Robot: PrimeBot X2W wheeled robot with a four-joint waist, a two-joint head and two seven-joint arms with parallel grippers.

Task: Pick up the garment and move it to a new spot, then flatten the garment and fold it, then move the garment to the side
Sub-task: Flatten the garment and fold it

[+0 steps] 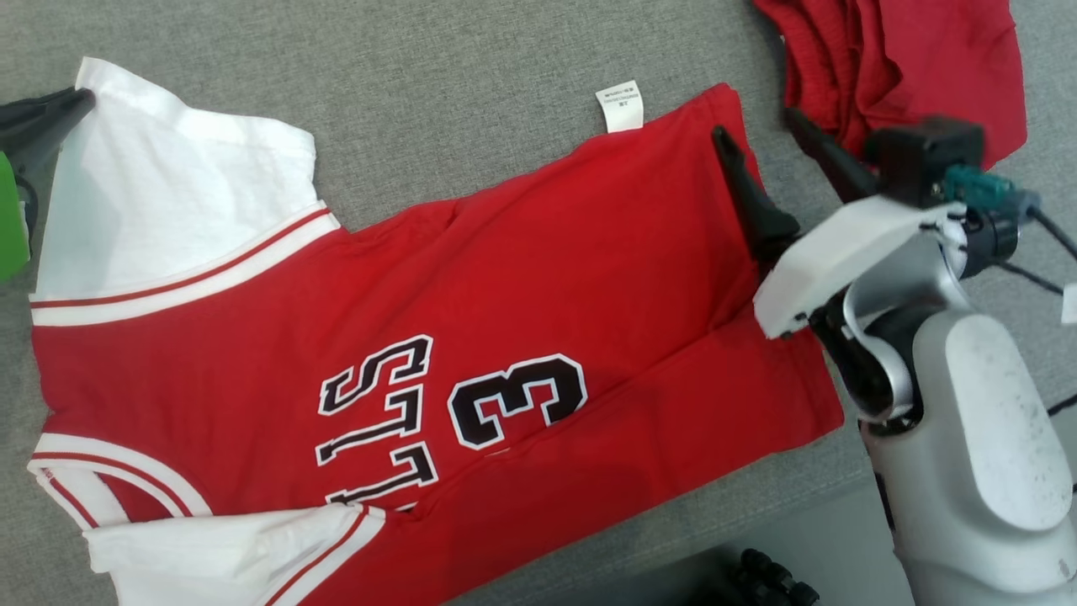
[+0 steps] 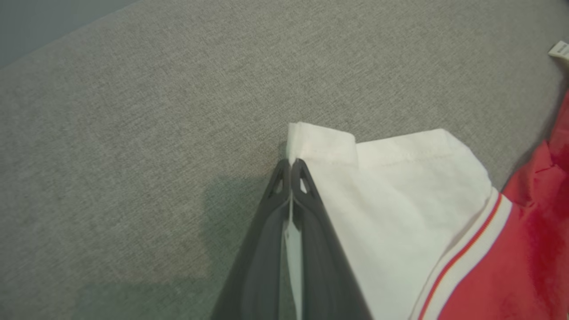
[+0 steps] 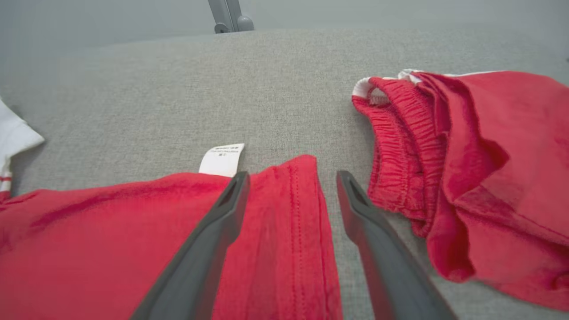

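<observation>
The garment [image 1: 505, 286] is a red jersey with white sleeves and black-and-white lettering, spread on the grey cloth surface. My left gripper [image 1: 80, 99] sits at the far left, shut on the edge of the upper white sleeve [image 2: 391, 195]; in the left wrist view white fabric is pinched between the fingers [image 2: 306, 209]. At the jersey's hem corner my right gripper [image 1: 757, 122] is open. Its fingers straddle that hem edge [image 3: 302, 209] in the right wrist view, one finger [image 3: 222, 213] over the red cloth and the other over the grey surface. A white care label [image 1: 620, 105] sticks out from the side edge near that corner.
A pair of crumpled red shorts [image 1: 900, 59] lies at the back right, just beyond my right gripper, seen also as shorts [image 3: 466, 169] with an elastic waistband. The grey surface [image 1: 437, 93] ends at a front edge at the lower right. A green object [image 1: 10, 219] shows at the left border.
</observation>
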